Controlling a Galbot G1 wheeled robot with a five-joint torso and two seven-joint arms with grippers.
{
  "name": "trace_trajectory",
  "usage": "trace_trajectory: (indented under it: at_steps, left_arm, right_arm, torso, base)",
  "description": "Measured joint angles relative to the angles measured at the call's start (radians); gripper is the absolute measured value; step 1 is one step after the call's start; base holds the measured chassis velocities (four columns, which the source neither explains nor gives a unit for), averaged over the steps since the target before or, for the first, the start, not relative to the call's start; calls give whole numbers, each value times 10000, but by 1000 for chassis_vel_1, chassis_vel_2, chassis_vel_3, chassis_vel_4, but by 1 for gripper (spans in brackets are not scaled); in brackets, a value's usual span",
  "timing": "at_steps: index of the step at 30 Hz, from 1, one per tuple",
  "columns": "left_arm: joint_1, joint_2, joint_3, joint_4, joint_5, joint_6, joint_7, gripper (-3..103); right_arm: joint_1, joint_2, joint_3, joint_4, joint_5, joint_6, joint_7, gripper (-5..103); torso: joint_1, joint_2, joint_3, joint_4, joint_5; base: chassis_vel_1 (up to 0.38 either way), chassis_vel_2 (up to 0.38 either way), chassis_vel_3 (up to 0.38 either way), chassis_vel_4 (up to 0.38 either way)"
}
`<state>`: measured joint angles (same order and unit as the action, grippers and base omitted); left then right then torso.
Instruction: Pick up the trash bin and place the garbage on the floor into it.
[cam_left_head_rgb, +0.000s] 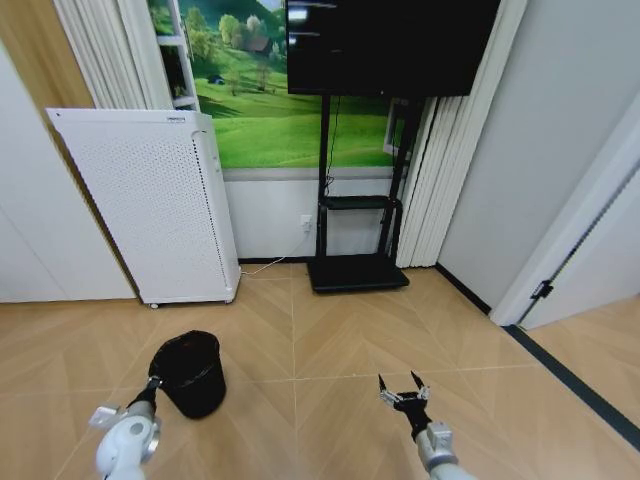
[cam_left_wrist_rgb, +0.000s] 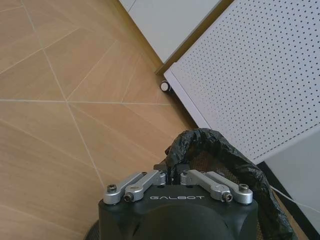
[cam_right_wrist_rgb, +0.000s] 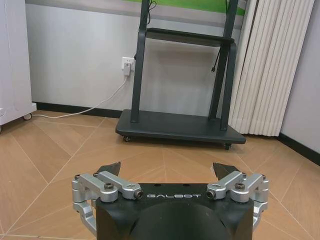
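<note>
- Where your left gripper (cam_left_wrist_rgb: 172, 175) meets the trash bin (cam_left_head_rgb: 190, 373), its fingers are pinched together on the near rim and its crinkly black liner.
- Your right gripper (cam_left_head_rgb: 403, 386) hangs above bare floor (cam_left_head_rgb: 330, 340) well right of the bin, fingers spread apart, holding nothing.
- You see the bin upright on the herringbone parquet, just in front of the white perforated appliance (cam_left_head_rgb: 150, 205).
- Beyond, a black TV stand (cam_right_wrist_rgb: 177, 127) sits against the back wall, pleated curtains (cam_right_wrist_rgb: 272, 65) beside it.
</note>
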<state>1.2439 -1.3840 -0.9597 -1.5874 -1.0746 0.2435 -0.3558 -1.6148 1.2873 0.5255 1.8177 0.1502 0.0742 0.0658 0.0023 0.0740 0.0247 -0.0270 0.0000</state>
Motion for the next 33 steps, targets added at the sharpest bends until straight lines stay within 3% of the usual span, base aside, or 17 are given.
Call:
trace_trajectory:
  at_steps: [14, 18, 21, 25, 33]
  left_arm:
    - [-833, 295, 204, 697, 317, -15, 69, 4]
    - [-830, 312, 254, 732, 512, -34, 185, 13]
    - [-834, 352, 273, 768, 593, -59, 219, 29]
    - [-830, 381, 269, 766, 597, -60, 221, 40]
    - [-630, 511, 303, 304, 857, 33, 271, 73]
  right_arm:
    - [140, -6, 33, -170, -31, 131, -12, 100]
    - [215, -26, 12, -252, -32, 140, -97, 100]
    - [308, -22, -1, -387, -28, 203, -124, 100]
    - [302, -11, -2, -471, -15, 311, -179, 100]
    - [255, 28, -1, -518, 40, 477, -205, 100]
  torso:
    - [0, 0, 0, -1, 0]
    - [0, 0, 0, 0, 2]
    - [0, 0, -1, 0, 1]
    - [0, 0, -1, 0, 0]
    - [0, 0, -1, -2, 1]
  base:
    - [0, 0, 0, 0]
    - [0, 0, 0, 0]
    - [0, 0, 0, 0]
    - [0, 0, 0, 0]
    - [0, 0, 0, 0]
